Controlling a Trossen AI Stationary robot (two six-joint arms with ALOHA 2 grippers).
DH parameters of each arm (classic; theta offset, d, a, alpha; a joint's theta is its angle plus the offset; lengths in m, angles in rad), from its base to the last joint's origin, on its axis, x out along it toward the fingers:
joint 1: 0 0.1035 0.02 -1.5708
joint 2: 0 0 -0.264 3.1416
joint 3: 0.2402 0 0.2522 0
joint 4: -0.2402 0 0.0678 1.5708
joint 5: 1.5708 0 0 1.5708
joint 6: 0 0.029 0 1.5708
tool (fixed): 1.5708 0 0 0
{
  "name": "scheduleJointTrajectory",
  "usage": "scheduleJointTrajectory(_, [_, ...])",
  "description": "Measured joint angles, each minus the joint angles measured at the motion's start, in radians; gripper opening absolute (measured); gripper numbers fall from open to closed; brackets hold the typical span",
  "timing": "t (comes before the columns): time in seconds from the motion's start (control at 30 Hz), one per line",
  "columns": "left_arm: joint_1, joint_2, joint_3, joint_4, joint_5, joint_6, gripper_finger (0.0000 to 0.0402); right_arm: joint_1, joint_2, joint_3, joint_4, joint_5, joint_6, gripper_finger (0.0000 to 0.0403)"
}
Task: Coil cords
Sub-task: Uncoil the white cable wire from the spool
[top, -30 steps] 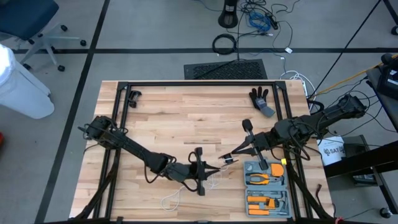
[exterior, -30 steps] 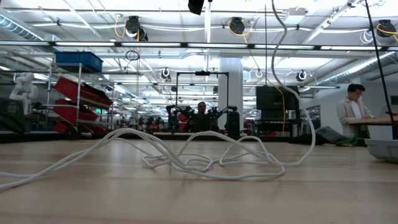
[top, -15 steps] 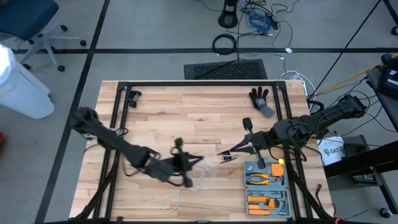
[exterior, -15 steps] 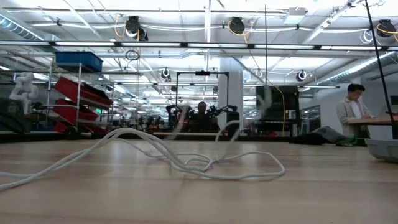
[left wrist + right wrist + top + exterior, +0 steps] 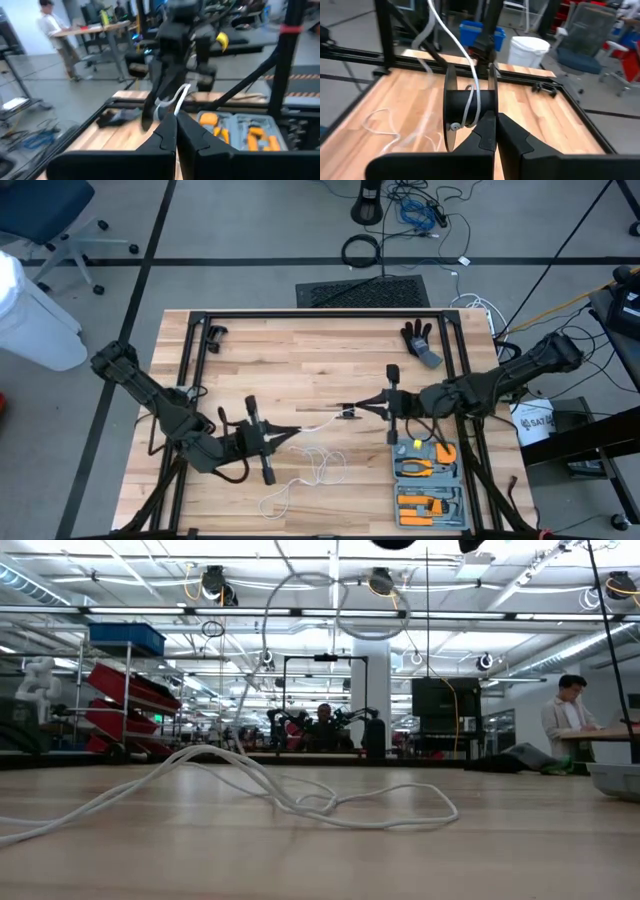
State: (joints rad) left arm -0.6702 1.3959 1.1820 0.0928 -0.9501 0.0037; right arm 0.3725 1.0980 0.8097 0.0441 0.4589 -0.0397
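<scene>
Two grippers share this job: my right gripper (image 5: 352,412) is clamped on the small black reel (image 5: 466,113), holding it up over the middle of the table (image 5: 300,350), and my left gripper (image 5: 292,432) is pinched tight on the white cord (image 5: 320,422), nearer the front edge and left of centre. Between them the cord runs off the table in a short, fairly straight span, a few turns showing on the reel's hub in the right wrist view. Its slack lies in loose loops (image 5: 322,472) on the wood toward the front edge, left of the tool tray (image 5: 430,480) at the front right corner. To wind well, I judge I should keep light, even tension on that span and lead it square into the gap between the reel's flanges, so each turn lands on the hub and not over a rim. Pulling too hard could drag the reel out of my right fingers; too little and the turns will sag loose.
</scene>
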Motion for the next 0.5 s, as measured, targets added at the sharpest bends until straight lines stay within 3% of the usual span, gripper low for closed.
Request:
scheduleJointTrajectory(0.17, [0.036,0.068,0.001,0.144,0.119,0.038,0.0001,0.000,0.082,0.000,0.085,0.089,-0.019,0.0000])
scheduleJointTrajectory(0.33, [0.081,0.162,0.001,0.278,0.320,0.038,0.0001,-0.005,0.134,0.000,0.186,0.188,-0.047,0.0000])
scheduleJointTrajectory(0.5, [0.111,0.270,0.001,0.386,0.447,0.029,0.0001,-0.020,0.142,0.000,0.246,0.198,-0.066,0.0000])
